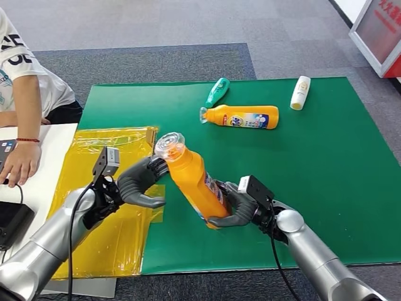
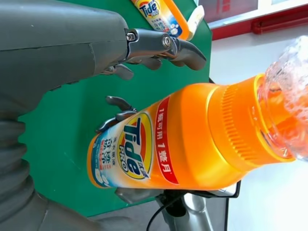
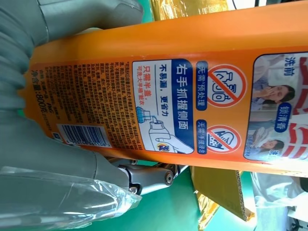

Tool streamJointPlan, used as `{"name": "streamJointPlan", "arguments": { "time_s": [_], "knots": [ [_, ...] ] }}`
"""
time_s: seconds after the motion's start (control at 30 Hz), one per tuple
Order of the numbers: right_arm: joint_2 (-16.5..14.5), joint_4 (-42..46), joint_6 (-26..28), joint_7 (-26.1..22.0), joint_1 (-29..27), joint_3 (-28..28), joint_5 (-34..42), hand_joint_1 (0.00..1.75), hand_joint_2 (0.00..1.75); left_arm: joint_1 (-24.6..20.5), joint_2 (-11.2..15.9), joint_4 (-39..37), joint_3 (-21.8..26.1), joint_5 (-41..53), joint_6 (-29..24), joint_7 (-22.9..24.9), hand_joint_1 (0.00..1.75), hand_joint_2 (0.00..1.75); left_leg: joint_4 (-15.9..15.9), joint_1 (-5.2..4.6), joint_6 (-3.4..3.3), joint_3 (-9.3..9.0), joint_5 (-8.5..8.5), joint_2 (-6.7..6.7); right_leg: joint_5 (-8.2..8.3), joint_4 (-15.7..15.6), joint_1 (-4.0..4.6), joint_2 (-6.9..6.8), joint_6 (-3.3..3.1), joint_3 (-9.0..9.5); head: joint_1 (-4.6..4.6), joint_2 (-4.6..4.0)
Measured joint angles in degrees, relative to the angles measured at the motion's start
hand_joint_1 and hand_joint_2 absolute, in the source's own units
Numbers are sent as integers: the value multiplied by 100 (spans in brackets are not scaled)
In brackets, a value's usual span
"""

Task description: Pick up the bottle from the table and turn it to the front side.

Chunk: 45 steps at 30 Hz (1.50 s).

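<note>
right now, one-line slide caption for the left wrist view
Right hand grips the orange Tide bottle above the green mat, front label showing.

A: What were the arms doing?

B: Both silver arms came in from below and angled toward each other over the table. The right hand (image 1: 234, 207) was wrapped around the lower body of the orange bottle (image 1: 193, 179), thumb on one side, dark fingers (image 2: 118, 115) on the other, holding it off the surface, tilted, cap end toward the left hand.

A: And the left?

B: The left hand (image 1: 140, 182) sat just beside the cap end, fingers curled forward with a gap between thumb and fingers. Nothing was gripped. Its wrist view showed the fingers (image 2: 171, 48) clear of the bottle.

A: Wrists?

B: Both were roughly level, and the cables hung slack under each.
</note>
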State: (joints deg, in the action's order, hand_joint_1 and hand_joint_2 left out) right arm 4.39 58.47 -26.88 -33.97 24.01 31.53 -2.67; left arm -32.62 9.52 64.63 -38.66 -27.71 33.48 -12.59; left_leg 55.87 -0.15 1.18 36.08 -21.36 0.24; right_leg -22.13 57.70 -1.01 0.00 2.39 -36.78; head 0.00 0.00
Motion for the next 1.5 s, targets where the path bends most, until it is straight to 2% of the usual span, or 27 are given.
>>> {"name": "streamJointPlan", "arguments": {
  "time_s": [0.2, 0.47, 0.8, 1.5],
  "knots": [
    [0, 6, 67, 0, -11, -55, -9, 175, 175, 130, -66, 114, -71, -53, -111, -3, 0, 175, 0, 0, 0, 0, 0, 0, 0, 0, 0, 0, 0, 0, -1, 0],
    [0, 22, 63, -2, -36, -171, -60, 175, 175, 329, -313, 306, -72, -145, -323, 9, 0, 175, 0, -1, -1, 2, -1, 0, 0, -1, -1, 0, 0, -1, 0, 0],
    [0, 72, 41, -21, -63, -255, -84, 175, 175, 357, -566, 409, -54, -175, -458, 104, 0, 175, 0, 0, -1, 2, 0, 0, 0, -1, -1, 0, 1, -1, 0, 0],
    [0, 70, -19, -25, -69, -298, -142, 175, 175, 276, -738, 389, -57, -183, -498, 211, 0, 175, 0, -1, -1, 2, -1, 0, 1, -1, -1, 0, 1, -1, 0, 0]
  ]
}}
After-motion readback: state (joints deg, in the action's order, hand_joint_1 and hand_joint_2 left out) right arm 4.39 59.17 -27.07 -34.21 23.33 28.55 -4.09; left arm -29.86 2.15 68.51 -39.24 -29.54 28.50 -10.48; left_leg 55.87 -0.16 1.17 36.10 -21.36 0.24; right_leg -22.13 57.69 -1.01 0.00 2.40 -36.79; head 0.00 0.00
